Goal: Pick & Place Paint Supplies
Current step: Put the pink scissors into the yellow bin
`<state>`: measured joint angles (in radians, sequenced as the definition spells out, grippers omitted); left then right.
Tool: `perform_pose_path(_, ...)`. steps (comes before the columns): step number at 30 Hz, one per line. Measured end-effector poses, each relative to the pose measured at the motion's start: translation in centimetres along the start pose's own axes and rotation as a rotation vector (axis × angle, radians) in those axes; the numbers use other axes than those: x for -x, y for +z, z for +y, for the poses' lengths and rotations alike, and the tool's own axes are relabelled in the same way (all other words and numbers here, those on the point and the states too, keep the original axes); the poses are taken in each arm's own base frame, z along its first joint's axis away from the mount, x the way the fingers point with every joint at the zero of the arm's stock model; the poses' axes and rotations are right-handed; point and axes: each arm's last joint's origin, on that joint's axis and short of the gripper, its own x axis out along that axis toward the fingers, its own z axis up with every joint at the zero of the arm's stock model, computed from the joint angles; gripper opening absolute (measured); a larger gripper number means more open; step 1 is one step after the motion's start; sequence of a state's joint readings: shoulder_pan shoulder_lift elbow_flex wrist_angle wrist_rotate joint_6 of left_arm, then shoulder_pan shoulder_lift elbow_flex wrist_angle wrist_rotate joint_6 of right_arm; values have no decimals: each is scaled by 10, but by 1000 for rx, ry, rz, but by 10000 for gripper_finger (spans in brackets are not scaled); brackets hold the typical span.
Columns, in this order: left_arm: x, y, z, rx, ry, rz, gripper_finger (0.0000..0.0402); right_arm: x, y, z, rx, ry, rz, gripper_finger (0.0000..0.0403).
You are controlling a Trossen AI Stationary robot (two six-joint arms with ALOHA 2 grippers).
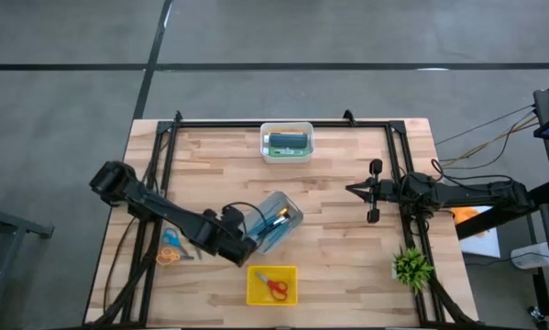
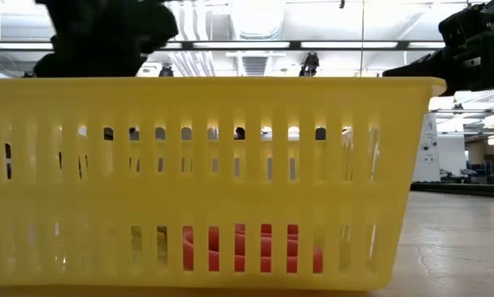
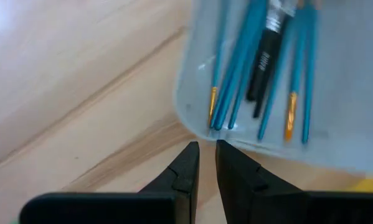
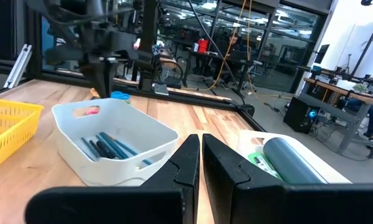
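So the brushes (image 3: 254, 68) are lying bunched in the clear bin (image 1: 276, 220) near the middle of the desk (image 1: 347, 165), long axes running along the bin's length, roughly parallel. I count about six blue handles plus one black one in the left wrist view (a bit blurry, so don't hold me to it). The left claw (image 3: 207, 149) sits right at the bin's near edge, fingers nearly together with a thin gap, nothing between them. The right claw (image 1: 358, 190) waits over the desk's right side, clenched shut and empty. A white tray (image 1: 287, 142) at the far edge holds a green tube (image 1: 288, 139). One yellow basket (image 1: 272, 285) holds scissors (image 1: 274, 286).
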<state>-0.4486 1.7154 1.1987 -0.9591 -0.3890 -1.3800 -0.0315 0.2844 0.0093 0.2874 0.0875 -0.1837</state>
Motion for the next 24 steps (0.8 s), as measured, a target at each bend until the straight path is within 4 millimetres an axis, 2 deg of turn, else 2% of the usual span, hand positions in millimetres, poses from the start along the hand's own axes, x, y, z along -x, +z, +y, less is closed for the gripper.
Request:
perform_pose_path(2,-4,-3,8,25,9,9,54,0,0,0,0,0,0,15)
perform_pose_path(10,-20,-21,31,-88,-12,28,54,0,0,0,0,0,0,15)
perform_pose_path(17,-21,-35,43,-180,-122,-62,54,0,0,0,0,0,0,15)
perform_pose_path(24,-37,-46,54,-134,-174,7,54,0,0,0,0,0,0,15)
